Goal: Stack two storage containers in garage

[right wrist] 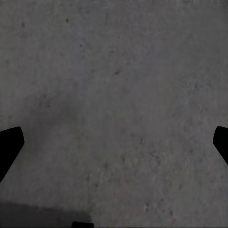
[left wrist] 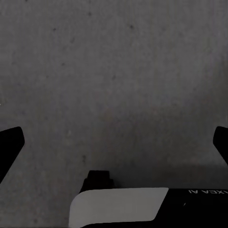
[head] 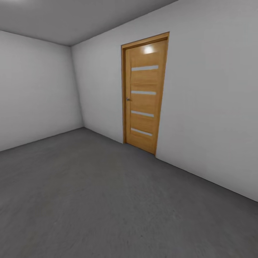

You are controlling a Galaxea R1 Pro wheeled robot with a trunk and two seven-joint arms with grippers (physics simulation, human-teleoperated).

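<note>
Garage floor bare up to white walls, wooden door closed, both arms' fingers spread, released.

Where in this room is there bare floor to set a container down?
Bare concrete floor runs from the left wall across to the wall with the wooden door. The corner between the two walls is free. Keep off the strip before the door. Both open grippers hang over bare concrete.

A closed door stands in the right-hand wall — floor spreading before it, corner to its left.
</note>
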